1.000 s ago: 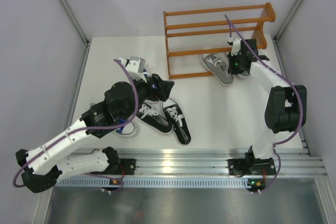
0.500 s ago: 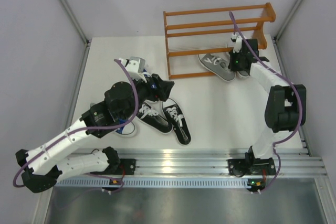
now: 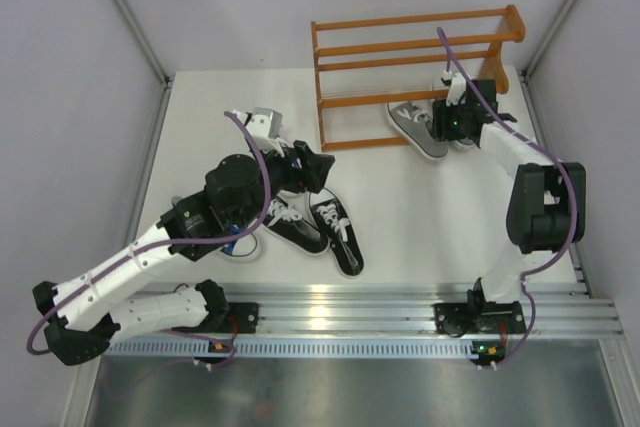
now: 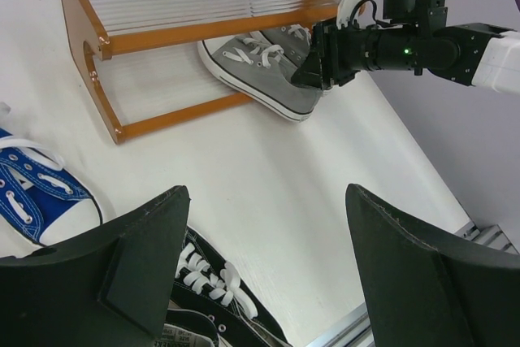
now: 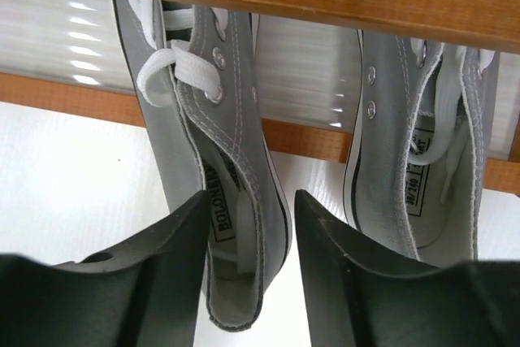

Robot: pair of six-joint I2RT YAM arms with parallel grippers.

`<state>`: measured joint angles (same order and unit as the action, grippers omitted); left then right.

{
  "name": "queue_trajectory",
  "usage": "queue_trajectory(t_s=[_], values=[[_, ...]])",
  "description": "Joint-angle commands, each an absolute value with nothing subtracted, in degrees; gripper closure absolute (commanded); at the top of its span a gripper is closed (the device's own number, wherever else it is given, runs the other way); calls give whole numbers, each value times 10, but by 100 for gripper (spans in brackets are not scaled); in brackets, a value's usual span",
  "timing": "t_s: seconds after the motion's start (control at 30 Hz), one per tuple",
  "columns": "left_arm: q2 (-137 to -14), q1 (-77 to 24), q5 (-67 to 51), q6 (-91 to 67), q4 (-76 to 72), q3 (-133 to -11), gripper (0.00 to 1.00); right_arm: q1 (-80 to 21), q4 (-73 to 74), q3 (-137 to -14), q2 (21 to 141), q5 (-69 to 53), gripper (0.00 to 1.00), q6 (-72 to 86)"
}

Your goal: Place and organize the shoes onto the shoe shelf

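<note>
- right gripper (image 5: 250, 201) jaws sit parted around the heel wall of a grey shoe (image 5: 236, 144), its toe tucked into the shoe shelf's (image 3: 400, 45) lowest level
- left gripper (image 4: 266, 209) gapes wide, empty, over the black shoes (image 3: 335, 232)

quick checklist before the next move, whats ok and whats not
1. Left gripper open and empty: ok.
2. Right gripper clear of the grey shoe: not ok, jaws apart but the heel sits between them; contact cannot tell.
3. It and the other grey shoe fully on the shoe shelf: not ok, heels stick out past the front rail.
4. Black shoes under the left gripper: ok.
5. Blue shoe uncovered: ok.
</note>
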<state>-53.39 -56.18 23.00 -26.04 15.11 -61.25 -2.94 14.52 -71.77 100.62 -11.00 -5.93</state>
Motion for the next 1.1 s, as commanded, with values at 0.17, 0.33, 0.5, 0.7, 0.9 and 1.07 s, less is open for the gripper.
queue_trajectory(t_s=[0.17,0.33,0.5,0.7,0.9,1.07], values=[[-526,-561,233,-260,125,-618,17,-21,184,-754,926,-199,45,-171],[-526,-561,230,-260,124,-618,17,-25,276,-794,945,-270,44,-295],[-522,-561,229,-261,124,-613,17,-27,387,-872,1005,-289,44,-351],[-513,-560,229,-267,124,-606,17,-33,406,-883,1036,-274,44,-368],[-511,-561,229,-270,124,-600,17,-40,394,-856,1047,-252,43,-366],[-515,-561,228,-269,124,-601,17,-51,377,-836,1058,-236,43,-366]])
